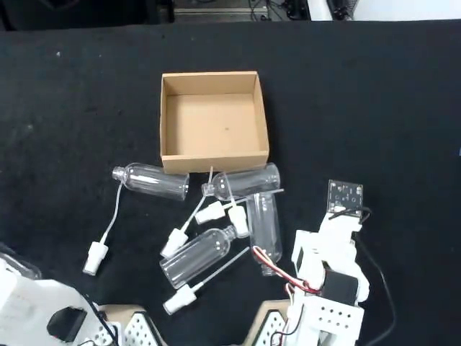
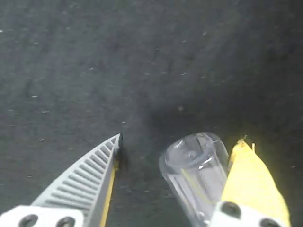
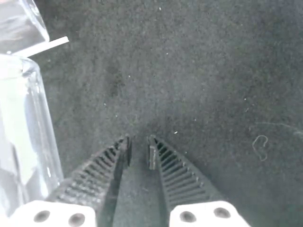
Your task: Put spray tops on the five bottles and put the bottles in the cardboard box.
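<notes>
No bottle wears a spray top yet and the cardboard box has nothing in it, so I judge the whole job is ahead of me. One clear bottle lies against the yellow finger of my left hand. That hand is wide, with a gap between the bottle and the grey finger, so I take it as lying loose rather than held.

A second bottle lies just beside my right hand, which is narrowed almost to closing with nothing in it. Three more bottles lie farther out from that hand toward the box, among the loose spray tops on the black table. The box sits well beyond both hands.

I can read no label or writing on the bottles or the box.
</notes>
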Available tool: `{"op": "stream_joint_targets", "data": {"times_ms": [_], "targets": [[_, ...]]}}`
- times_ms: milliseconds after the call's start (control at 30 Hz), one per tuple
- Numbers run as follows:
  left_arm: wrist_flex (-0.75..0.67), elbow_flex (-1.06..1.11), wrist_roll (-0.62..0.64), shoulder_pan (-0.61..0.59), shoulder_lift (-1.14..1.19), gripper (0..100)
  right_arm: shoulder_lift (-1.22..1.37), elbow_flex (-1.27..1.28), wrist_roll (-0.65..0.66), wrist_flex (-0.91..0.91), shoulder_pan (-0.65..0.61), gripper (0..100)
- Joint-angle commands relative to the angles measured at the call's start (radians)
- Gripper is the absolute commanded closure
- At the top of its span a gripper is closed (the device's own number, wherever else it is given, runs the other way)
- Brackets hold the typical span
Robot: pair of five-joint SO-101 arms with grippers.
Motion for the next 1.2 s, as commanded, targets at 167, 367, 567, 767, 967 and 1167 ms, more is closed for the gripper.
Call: {"op": "stream_joint_targets", "data": {"times_ms": [167,367,567,767,967,1167], "targets": [[-0.014,-0.119,-0.061,-0.064,-0.064,66,-0.094,-0.010,0.003,0.005,-0.006,94.9],[0.043,-0.128,-0.189,-0.058,-0.183,67,-0.094,-0.010,0.003,0.005,-0.006,94.9],[0.368,-0.120,-0.661,-0.013,-0.298,71,-0.094,-0.010,0.003,0.006,-0.006,94.9],[0.509,-0.042,-1.048,-0.038,-0.354,71,-0.094,-0.010,0.003,0.006,-0.006,94.9],[0.382,0.189,-1.180,-0.096,-0.443,71,-0.094,-0.010,0.003,0.006,-0.006,94.9],[-0.083,0.529,-1.022,-0.065,-0.605,71,-0.094,-0.010,0.003,0.006,-0.006,94.9]]}}
